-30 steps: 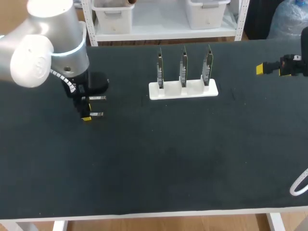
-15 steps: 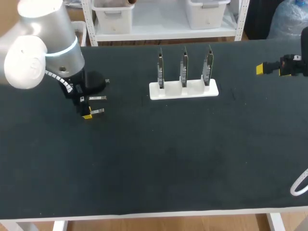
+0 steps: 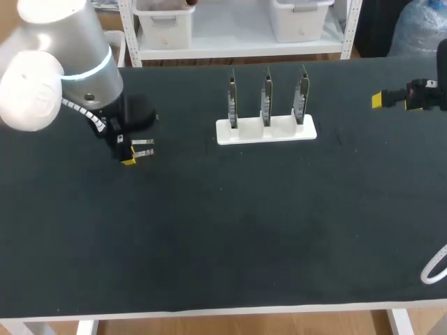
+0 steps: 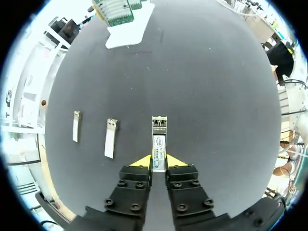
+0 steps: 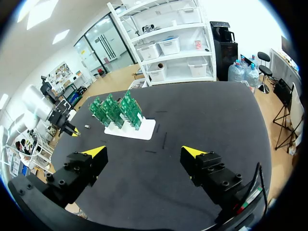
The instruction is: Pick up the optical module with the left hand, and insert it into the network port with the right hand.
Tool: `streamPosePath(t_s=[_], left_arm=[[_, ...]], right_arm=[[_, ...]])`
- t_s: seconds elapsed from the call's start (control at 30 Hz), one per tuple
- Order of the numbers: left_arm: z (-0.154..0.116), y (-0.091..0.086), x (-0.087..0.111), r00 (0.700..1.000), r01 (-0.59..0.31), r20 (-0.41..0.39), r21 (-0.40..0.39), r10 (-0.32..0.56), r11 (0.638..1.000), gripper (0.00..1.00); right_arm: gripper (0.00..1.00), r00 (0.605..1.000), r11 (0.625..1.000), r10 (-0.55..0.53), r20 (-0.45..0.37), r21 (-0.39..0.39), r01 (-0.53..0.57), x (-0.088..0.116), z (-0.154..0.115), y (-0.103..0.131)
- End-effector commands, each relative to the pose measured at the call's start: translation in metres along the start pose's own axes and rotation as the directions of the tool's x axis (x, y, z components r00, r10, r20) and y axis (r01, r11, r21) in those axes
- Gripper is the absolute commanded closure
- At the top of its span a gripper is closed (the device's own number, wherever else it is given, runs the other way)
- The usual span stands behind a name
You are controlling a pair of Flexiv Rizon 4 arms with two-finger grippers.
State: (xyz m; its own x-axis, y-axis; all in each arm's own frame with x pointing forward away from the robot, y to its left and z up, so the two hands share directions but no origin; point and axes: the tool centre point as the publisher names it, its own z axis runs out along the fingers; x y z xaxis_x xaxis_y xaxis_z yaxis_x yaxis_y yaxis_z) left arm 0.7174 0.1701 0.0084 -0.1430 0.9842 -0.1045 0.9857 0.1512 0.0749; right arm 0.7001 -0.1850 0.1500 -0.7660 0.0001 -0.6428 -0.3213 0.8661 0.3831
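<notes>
Left gripper (image 4: 159, 161) has shifted slightly, well left of board rack (image 3: 266, 130) | clamped on optical module (image 4: 159, 139) | right gripper (image 5: 144, 153) spread wide, right of rack | two spare modules (image 4: 110, 138) beside held one.

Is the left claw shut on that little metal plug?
Shut: the left claw grips the plug, a yellow tip against each side.

The upright board rack (image 3: 266, 130) stands mid-table, with open tabletop (image 3: 230, 230) in front of it.
</notes>
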Motion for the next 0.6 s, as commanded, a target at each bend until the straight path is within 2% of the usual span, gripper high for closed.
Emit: streamPosePath(t_s=[0.03, 0.23, 0.37, 0.5, 0.57, 0.6], left_arm=[[-0.012, -0.004, 0.001, 0.998, -0.004, 0.060, -0.020, 0.006, 1.000, 1.00], [-0.026, -0.004, -0.004, 0.981, 0.009, 0.192, -0.043, -0.001, 0.999, 1.00], [-0.037, -0.004, -0.009, 0.967, 0.006, 0.253, -0.059, 0.009, 0.998, 1.00], [-0.046, -0.005, -0.015, 0.936, -0.013, 0.350, -0.063, 0.034, 0.998, 1.00], [-0.049, -0.005, -0.018, 0.911, -0.021, 0.411, -0.062, 0.045, 0.998, 1.00], [-0.050, -0.005, -0.018, 0.909, -0.022, 0.414, -0.060, 0.045, 0.998, 1.00]], right_arm=[[0.00, 1.000, 1.000, 0.000, 0.000, 0.000, 0.000, 0.000, 0.000, 0.000], [0.00, 1.000, 1.000, 0.000, 0.000, 0.000, 0.000, 0.000, 0.000, 0.000], [0.00, 1.000, 1.000, 0.000, 0.000, 0.000, 0.000, 0.000, 0.000, 0.000], [0.00, 1.000, 1.000, 0.000, 0.000, 0.000, 0.000, 0.000, 0.000, 0.000], [0.00, 1.000, 1.000, 0.000, 0.000, 0.000, 0.000, 0.000, 0.000, 0.000], [0.00, 1.000, 1.000, 0.000, 0.000, 0.000, 0.000, 0.000, 0.000, 0.000]])
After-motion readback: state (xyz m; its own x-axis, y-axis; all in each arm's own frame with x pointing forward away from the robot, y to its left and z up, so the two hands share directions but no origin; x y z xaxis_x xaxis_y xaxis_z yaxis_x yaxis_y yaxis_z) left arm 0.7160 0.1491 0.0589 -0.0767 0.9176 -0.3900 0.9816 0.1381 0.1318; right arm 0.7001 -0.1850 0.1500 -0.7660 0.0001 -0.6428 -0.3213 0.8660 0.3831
